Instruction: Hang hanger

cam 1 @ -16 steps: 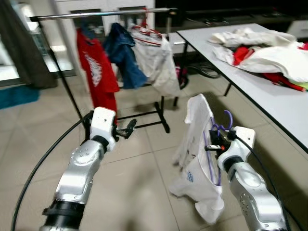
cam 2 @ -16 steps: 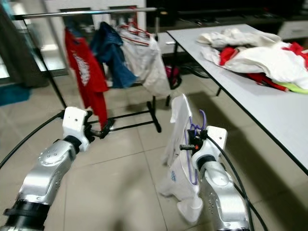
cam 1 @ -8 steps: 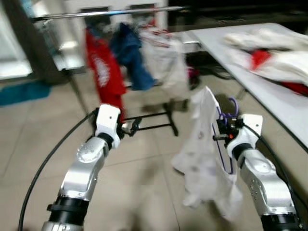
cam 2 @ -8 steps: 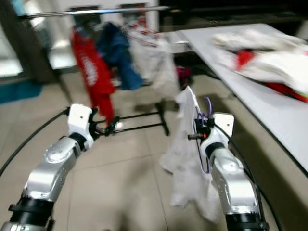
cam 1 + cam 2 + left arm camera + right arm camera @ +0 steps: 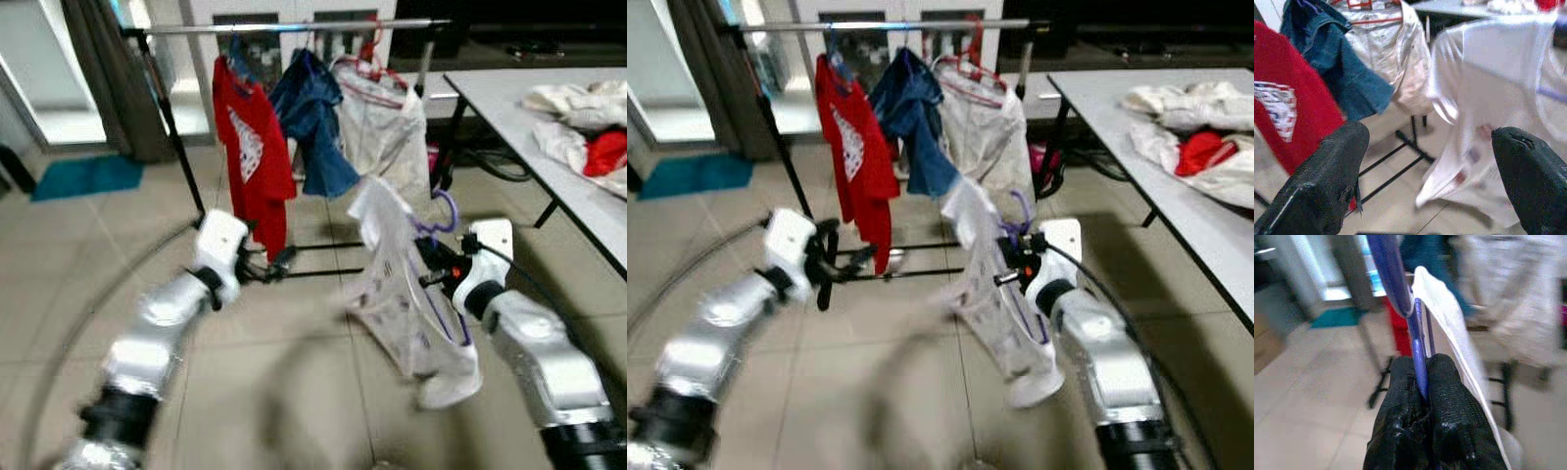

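The floor (image 5: 294,392) was pale tile. A grey curtain (image 5: 108,78) hung by a bright window (image 5: 39,69), with a teal mat (image 5: 83,178) below. A white table (image 5: 549,137) on black legs stood at right, clothes (image 5: 588,127) heaped on it.

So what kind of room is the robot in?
Probably a laundry or clothes-sorting spot in a home: a clothes rack holds hung shirts, a table has piled clothes, and the floor is tiled.
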### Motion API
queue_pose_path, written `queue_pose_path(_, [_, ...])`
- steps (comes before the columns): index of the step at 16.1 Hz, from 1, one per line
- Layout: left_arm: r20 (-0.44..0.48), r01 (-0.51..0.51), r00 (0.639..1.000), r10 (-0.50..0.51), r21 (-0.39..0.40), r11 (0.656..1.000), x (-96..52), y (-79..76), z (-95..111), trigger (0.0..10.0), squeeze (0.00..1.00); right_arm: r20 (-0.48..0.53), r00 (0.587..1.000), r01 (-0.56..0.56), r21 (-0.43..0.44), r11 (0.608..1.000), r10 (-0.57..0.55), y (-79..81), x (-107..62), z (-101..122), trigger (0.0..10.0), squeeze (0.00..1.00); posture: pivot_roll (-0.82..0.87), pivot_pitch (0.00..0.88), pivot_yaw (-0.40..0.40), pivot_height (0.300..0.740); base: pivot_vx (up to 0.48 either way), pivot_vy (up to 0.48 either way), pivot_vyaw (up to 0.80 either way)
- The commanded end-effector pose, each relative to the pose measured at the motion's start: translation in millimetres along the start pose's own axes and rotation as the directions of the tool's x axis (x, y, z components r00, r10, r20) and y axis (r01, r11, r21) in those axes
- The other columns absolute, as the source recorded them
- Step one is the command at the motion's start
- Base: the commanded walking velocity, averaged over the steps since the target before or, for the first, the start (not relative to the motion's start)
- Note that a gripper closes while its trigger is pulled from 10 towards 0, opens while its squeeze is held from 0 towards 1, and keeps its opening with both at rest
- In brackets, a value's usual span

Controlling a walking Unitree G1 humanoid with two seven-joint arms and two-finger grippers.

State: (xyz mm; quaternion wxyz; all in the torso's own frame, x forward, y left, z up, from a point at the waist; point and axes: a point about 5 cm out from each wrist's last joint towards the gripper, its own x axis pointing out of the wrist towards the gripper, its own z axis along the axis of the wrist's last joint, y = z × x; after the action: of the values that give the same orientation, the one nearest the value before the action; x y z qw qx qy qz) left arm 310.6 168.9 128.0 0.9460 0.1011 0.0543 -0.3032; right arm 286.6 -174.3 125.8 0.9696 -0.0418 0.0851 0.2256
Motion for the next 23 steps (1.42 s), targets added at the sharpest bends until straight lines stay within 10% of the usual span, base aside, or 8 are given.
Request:
queue_pose_path(1, [-0.028, 0.036, 0.999, -0.035, 0.035, 0.999, -3.0, 8.2, -2, 10.0, 1.0, 0.066, 0.99, -0.119, -0.031, 0.992, 0.121, 7.4, -1.5, 19, 10.0, 0.0, -0.13, 0.0, 0.035, 0.74, 0.0, 0.0, 0.0])
queue_pose_path(7, [-0.106, 0.195, 0.977, -0.184, 0.105, 0.975, -29.4, 59.1, 19, 10.0, 1.0, 0.023, 0.882, -0.464, -0.144, 0.874, 0.471, 3.8, -25.2, 43, 10.0, 0.0, -0.13, 0.0, 0.046, 0.74, 0.0, 0.0, 0.0])
queue_pose_path(8, [-0.115, 0.246, 0.966, -0.234, 0.105, 0.964, -30.1, 62.2, 23, 10.0, 0.07, 0.006, 0.851, -0.518, -0.157, 0.841, 0.526, 3.8, -29.5, 45, 10.0, 0.0, -0.13, 0.0, 0.044, 0.74, 0.0, 0.0, 0.0])
queue_pose_path(9, [-0.106, 0.286, 0.955, -0.276, 0.087, 0.954, -29.5, 61.5, 27, 10.0, 0.0, -0.008, 0.837, -0.542, -0.164, 0.825, 0.548, 3.6, -31.1, 45, 10.0, 0.0, -0.13, 0.0, 0.042, 0.74, 0.0, 0.0, 0.0])
queue_pose_path(12, [-0.135, 0.479, 0.869, -0.477, -0.018, 0.878, -30.1, 48.3, 19, 10.0, 0.0, -0.007, 0.782, -0.616, -0.162, 0.771, 0.623, 7.6, -35.4, 50, 10.0, 0.0, -0.13, 0.0, 0.04, 0.74, 0.0, 0.0, 0.0])
queue_pose_path(13, [-0.144, 0.486, 0.864, -0.482, -0.011, 0.874, -30.5, 49.1, 17, 6.9, 0.0, -0.007, 0.773, -0.627, -0.159, 0.763, 0.634, 8.4, -36.7, 50, 10.0, 0.0, -0.13, 0.0, 0.04, 0.74, 0.0, 0.0, 0.0])
queue_pose_path(14, [-0.12, 0.491, 0.864, -0.49, -0.019, 0.871, -30.6, 49.2, 18, 0.0, 0.0, -0.007, 0.765, -0.637, -0.155, 0.755, 0.644, 9.2, -38.9, 50, 10.0, 0.0, -0.13, 0.0, 0.04, 0.74, 0.0, 0.0, 0.0])
queue_pose_path(23, [-0.148, 0.507, 0.854, -0.498, 0.026, 0.862, -29.6, 59.0, 18, 0.0, 0.0, 0.002, 0.708, -0.699, -0.138, 0.701, 0.706, 11.2, -48.3, 54, 10.0, 0.0, -0.14, 0.0, 0.044, 0.74, 0.0, 0.0, 0.0])
